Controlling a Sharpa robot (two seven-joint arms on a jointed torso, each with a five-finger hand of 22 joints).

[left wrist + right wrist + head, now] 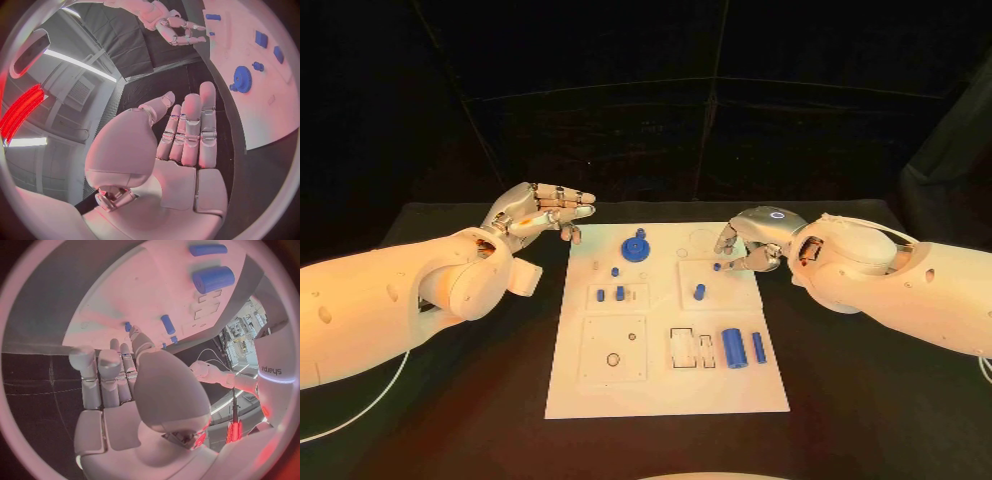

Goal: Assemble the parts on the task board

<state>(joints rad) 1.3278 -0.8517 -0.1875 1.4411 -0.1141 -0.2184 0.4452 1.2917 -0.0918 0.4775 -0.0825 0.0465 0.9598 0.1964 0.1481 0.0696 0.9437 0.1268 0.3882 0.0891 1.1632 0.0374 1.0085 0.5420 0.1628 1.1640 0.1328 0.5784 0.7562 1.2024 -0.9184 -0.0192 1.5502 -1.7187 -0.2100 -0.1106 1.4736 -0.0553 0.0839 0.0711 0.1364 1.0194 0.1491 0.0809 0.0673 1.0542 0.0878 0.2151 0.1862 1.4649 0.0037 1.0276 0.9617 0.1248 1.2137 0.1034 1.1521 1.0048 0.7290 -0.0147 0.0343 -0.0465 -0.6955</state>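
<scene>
Head view shows the right hand held part open above a small blue part on the task board. The left hand waits with fingers apart beside the board.

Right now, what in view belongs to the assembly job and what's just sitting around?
Job:
- task board
- blue gear
- thick blue cylinder
- thin blue rod
- small blue pegs
- right hand, holding nothing
- left hand, holding nothing

Lying about:
- black table
</scene>
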